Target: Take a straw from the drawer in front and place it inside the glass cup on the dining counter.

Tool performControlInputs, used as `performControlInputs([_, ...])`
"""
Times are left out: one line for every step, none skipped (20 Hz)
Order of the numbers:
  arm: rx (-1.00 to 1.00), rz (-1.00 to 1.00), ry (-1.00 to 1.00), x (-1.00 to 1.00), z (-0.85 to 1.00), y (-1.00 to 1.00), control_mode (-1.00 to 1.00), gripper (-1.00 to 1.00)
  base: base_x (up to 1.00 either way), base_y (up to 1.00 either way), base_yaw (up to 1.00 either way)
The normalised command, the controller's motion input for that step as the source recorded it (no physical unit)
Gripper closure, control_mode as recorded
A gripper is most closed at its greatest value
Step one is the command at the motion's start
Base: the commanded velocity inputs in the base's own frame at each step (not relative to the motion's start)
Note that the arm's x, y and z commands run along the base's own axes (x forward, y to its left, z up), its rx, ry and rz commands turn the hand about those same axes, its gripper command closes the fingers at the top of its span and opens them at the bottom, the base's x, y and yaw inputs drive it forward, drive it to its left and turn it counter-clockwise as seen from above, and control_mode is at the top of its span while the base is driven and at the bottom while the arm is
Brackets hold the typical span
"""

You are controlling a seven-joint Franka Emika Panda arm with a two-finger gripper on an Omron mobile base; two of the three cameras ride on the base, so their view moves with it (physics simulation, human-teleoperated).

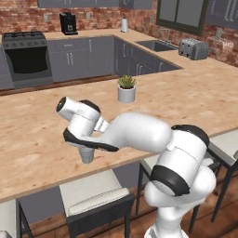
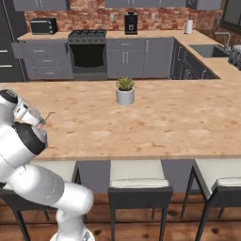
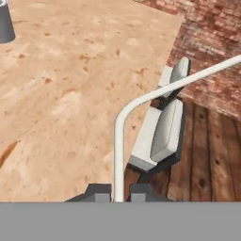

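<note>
My gripper (image 3: 117,191) is shut on the straw (image 3: 118,141), a thin pale tube that rises from between the fingertips and then bends off to the right. In the right base view the gripper (image 2: 40,122) hangs at the left over the dining counter (image 2: 164,122), with the straw (image 2: 48,116) showing as a fine line. The glass cup (image 1: 86,155), a small grey tumbler, stands near the counter's front edge under my forearm. In the hand view the plant's pot (image 3: 4,23) sits in the top left corner, well away from the straw. The drawer is out of view.
A white pot with a green plant (image 1: 126,89) stands mid-counter. Grey-cushioned stools (image 1: 95,197) line the counter's near edge, above a dark wooden floor (image 3: 207,155). A stove (image 1: 27,58), sink (image 1: 155,45) and toaster (image 1: 194,48) stand along the far brick wall.
</note>
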Motion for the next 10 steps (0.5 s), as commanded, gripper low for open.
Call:
performControlInputs([-0.32,0.00,-0.17,0.00,0.00,0.19,-1.00,1.00,0.00,0.00,0.00])
performControlInputs([-0.33,0.00,-0.17,0.01,0.00,0.26,-1.00,1.00,0.00,0.00,0.00])
performControlInputs([-0.33,0.00,-0.20,0.00,0.00,0.30,-1.00,1.00,0.00,0.00,0.00])
performControlInputs([-0.31,0.00,-0.19,0.00,0.00,0.23,-1.00,1.00,0.00,0.00,0.00])
performControlInputs([-0.29,0.00,-0.18,0.04,0.01,0.24,-1.00,1.00,0.00,0.00,0.00])
performControlInputs([-0.28,0.00,-0.18,0.09,0.07,0.25,-1.00,1.00,0.00,0.00,0.00])
performControlInputs([-0.23,0.00,-0.17,0.11,0.14,0.15,-1.00,1.00,0.00,0.00,0.00])
performControlInputs([-0.21,0.00,-0.17,0.14,0.18,0.12,-1.00,1.00,0.00,0.00,0.00])
performControlInputs([-0.18,0.00,-0.15,0.16,0.26,0.06,-1.00,1.00,0.00,0.00,0.00])
performControlInputs([-0.11,0.00,-0.10,0.33,0.36,0.00,-1.00,1.00,0.00,0.00,0.00])
